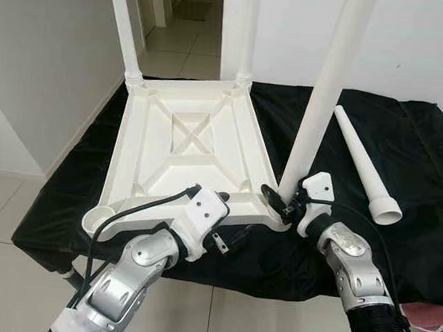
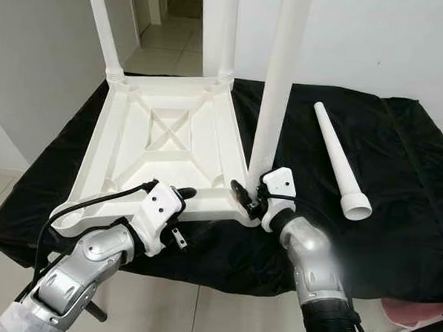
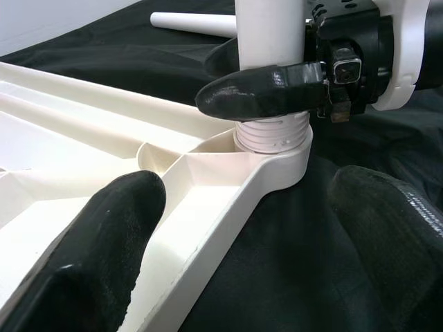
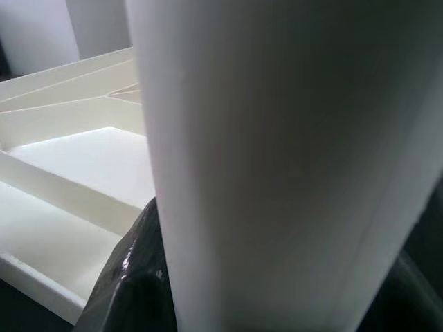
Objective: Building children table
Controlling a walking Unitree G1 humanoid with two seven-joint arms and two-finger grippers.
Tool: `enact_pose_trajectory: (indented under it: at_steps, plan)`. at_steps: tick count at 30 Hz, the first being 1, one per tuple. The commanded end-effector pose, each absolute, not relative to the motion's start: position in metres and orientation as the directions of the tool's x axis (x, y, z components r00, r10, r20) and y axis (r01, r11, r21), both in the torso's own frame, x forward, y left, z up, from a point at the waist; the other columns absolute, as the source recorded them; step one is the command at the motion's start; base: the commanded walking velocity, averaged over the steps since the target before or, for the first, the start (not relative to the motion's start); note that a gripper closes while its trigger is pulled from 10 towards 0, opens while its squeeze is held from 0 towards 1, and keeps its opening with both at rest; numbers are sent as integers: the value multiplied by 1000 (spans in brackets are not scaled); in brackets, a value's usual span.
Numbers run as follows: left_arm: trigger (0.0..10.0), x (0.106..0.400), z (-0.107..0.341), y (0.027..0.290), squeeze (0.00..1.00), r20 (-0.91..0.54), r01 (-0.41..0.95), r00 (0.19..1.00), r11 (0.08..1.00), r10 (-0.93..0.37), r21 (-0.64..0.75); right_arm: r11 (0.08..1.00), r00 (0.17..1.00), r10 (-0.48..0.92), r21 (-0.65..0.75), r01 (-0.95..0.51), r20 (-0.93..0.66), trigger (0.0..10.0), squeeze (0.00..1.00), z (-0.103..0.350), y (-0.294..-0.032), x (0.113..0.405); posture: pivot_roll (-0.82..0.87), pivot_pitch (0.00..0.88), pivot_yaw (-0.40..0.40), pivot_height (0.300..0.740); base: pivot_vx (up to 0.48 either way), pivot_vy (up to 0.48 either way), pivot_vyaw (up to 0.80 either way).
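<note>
The white tabletop (image 1: 189,153) lies upside down on a black cloth (image 1: 401,146). Two legs stand in its far corner sockets. A third leg (image 1: 322,97) rises upright, leaning slightly, from the near right corner socket (image 3: 273,149), threads still showing above the rim. The right gripper (image 1: 279,201) pinches this leg just above the socket. The left gripper (image 1: 218,210), fingers spread, straddles the tabletop's near edge beside that corner. The last leg (image 1: 363,162) lies loose right of the tabletop, nearer the right arm

Upturned tabletop (image 1: 185,145) on cloth-covered table (image 1: 423,154), two legs (image 1: 124,31) at far corners — loose leg (image 1: 362,167) lying right
</note>
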State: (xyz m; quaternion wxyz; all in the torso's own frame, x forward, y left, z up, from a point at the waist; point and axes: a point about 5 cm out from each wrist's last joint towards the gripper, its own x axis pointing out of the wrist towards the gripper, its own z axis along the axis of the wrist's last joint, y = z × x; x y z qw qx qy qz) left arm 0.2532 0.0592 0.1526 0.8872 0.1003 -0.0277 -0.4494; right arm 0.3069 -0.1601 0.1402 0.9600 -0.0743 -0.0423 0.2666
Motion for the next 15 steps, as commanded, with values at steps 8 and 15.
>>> enact_pose_trajectory:
  at_steps: [8, 15]
  plan:
    - [10000, 253, 153, 62, 0, -50, 806, 574, 554, -817, 211, 863, 870, 492, -125, -489, -5, 10000, 0, 126, -155, 304, -24, 21, 28, 740, 0, 0, 0]
    - [10000, 252, 152, 61, 0, -53, 809, 571, 551, -819, 208, 933, 937, 349, -98, -347, 2, 10000, 0, 126, -149, 301, -25, 24, 27, 740, 0, 0, 0]
